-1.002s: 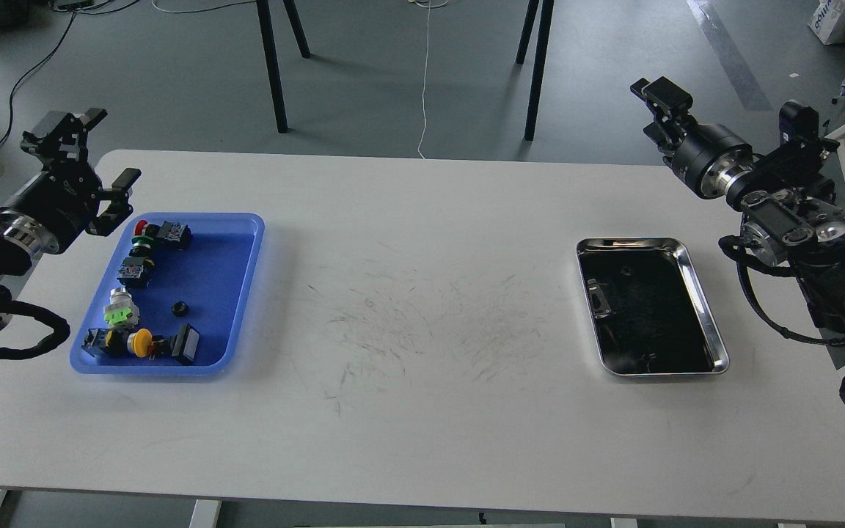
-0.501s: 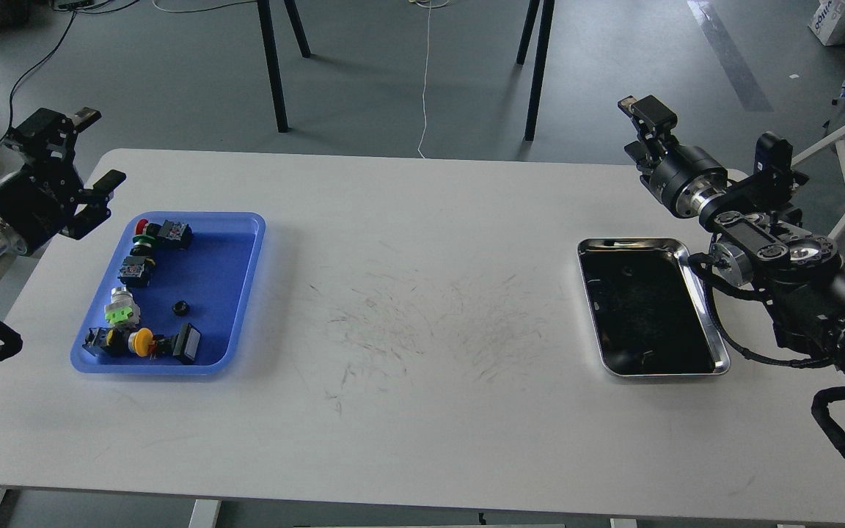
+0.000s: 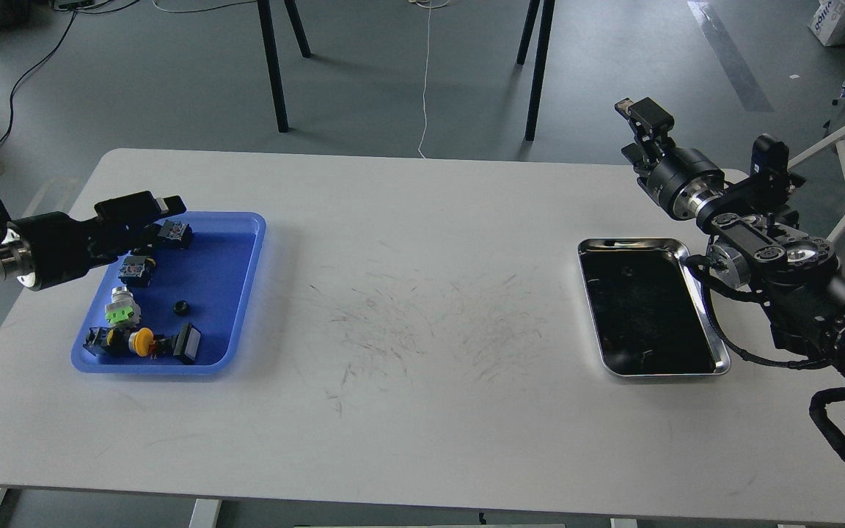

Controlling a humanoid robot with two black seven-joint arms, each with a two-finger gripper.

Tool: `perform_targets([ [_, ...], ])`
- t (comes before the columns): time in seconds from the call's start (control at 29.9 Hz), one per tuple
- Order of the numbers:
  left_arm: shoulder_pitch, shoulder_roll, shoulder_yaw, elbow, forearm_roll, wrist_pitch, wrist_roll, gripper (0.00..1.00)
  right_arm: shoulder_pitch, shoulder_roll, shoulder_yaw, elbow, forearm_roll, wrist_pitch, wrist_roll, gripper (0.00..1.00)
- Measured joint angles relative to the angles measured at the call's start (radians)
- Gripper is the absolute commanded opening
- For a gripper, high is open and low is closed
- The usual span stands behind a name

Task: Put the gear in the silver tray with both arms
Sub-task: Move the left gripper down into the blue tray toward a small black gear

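Observation:
A small black round part [image 3: 180, 307], the only gear-like piece, lies in the blue tray [image 3: 226, 273] at the table's left. The silver tray [image 3: 661, 373] sits at the right with a dark reflective inside and nothing large in it. My left gripper [image 3: 145, 220] reaches in high over the blue tray's far left corner, above the switches there, with its fingers apart and empty. My right gripper [image 3: 634, 133] hangs in the air beyond the silver tray's far right corner, open and empty.
The blue tray also holds several push buttons and switches: a red-capped one [image 3: 142, 226], a green one [image 3: 121, 313] and a yellow one [image 3: 141, 342]. The white table [image 3: 422, 308] is scuffed in the middle. Chair legs [image 3: 273, 66] stand behind it.
My left gripper has swung down and right, from up beside the table's left edge to over the blue tray's far corner. My right arm has moved slightly left and forward.

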Motion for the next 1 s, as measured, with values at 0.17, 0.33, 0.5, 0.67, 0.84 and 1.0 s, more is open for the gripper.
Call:
perform_targets([
  [0.17, 0.01, 0.014, 0.037, -0.02, 0.06, -0.026, 0.0, 0.98, 0.001, 0.0, -0.008, 0.002, 0.0, 0.002, 0.0, 0.84],
  [0.33, -0.038, 0.046, 0.034, -0.029, -0.045, -0.029, 0.0, 0.99, 0.002, 0.001, -0.009, 0.002, 0.0, 0.003, 0.0, 0.84],
  [0.5, -0.052, 0.056, 0.033, -0.023, -0.155, -0.029, 0.0, 0.99, 0.001, 0.002, -0.009, 0.003, 0.0, 0.002, 0.0, 0.84],
  [0.67, -0.045, 0.065, 0.035, -0.05, -0.032, 0.068, 0.0, 0.99, 0.005, 0.003, -0.009, 0.003, 0.0, 0.001, 0.0, 0.84],
  [0.84, -0.038, 0.055, 0.033, -0.071, 0.178, 0.269, 0.0, 0.99, 0.005, 0.003, -0.011, 0.003, 0.0, 0.001, 0.0, 0.84],
  [1.0, -0.021, 0.058, 0.084, -0.088, 0.254, 0.433, 0.0, 0.99, 0.005, 0.003, -0.012, 0.003, -0.001, 0.002, 0.0, 0.84],
])
